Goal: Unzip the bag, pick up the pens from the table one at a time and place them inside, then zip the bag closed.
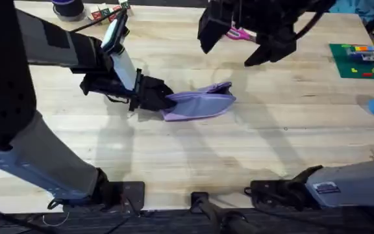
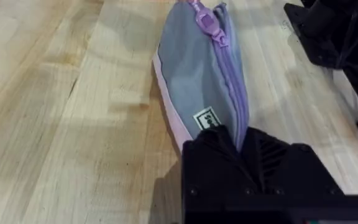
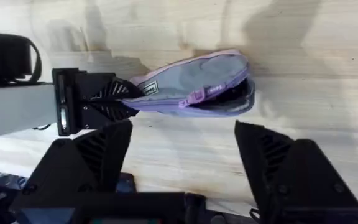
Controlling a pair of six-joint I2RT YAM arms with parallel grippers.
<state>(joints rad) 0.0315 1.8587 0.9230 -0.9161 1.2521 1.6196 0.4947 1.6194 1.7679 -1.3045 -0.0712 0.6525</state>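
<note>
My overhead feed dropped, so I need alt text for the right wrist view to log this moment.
The lavender bag lies on the pale wooden table, its zipper partly open at the end away from the left gripper, which is shut on the bag's other end. The right gripper hovers above with its jaws open wide, holding nothing.

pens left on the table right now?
0. No pen lies on the table. Any may be hidden inside the bag, partly unzipped, its end clamped by the left gripper; the right gripper hovers open above.
</note>
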